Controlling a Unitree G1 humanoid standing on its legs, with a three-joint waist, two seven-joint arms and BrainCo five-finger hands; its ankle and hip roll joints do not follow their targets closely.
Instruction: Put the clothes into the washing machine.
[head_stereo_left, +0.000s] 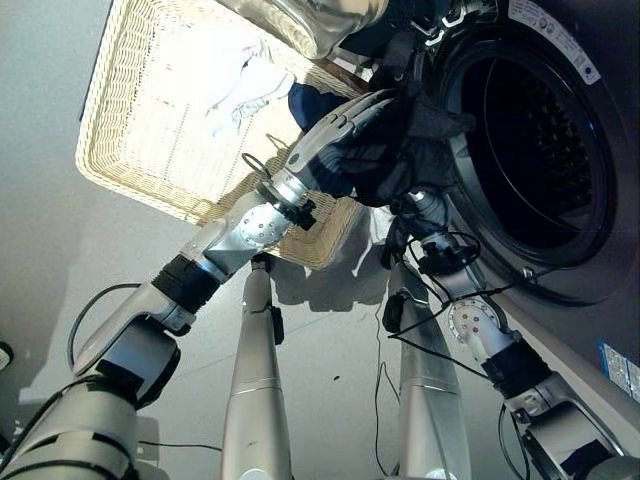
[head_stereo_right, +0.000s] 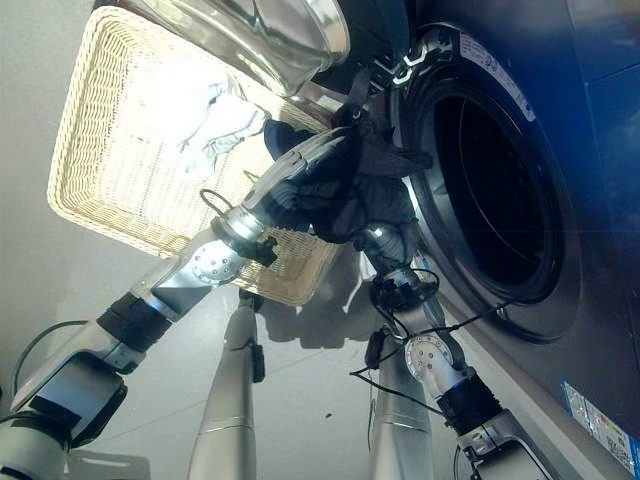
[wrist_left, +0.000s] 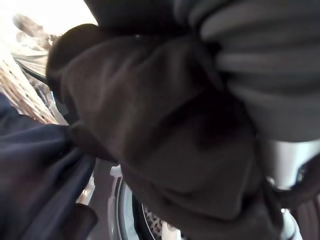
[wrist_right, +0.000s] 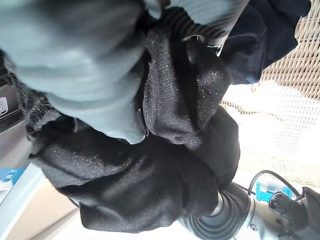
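Bunching a black garment (head_stereo_left: 405, 150) beside the washing machine's (head_stereo_left: 560, 160) open drum, left hand (head_stereo_left: 340, 125) and right hand (head_stereo_left: 425, 205) buried in cloth, grips unreadable, white clothes (head_stereo_left: 245, 85) in wicker basket (head_stereo_left: 130, 150).

A bunched black garment (head_stereo_left: 405, 150) hangs in the air at the rim of the washing machine (head_stereo_left: 545, 150), whose round drum stands open and dark on the right. A white cloth (head_stereo_left: 245, 85) lies crumpled in the wicker basket (head_stereo_left: 130, 150) to the left, beside a dark blue garment (head_stereo_left: 310, 102) at the basket's right edge.
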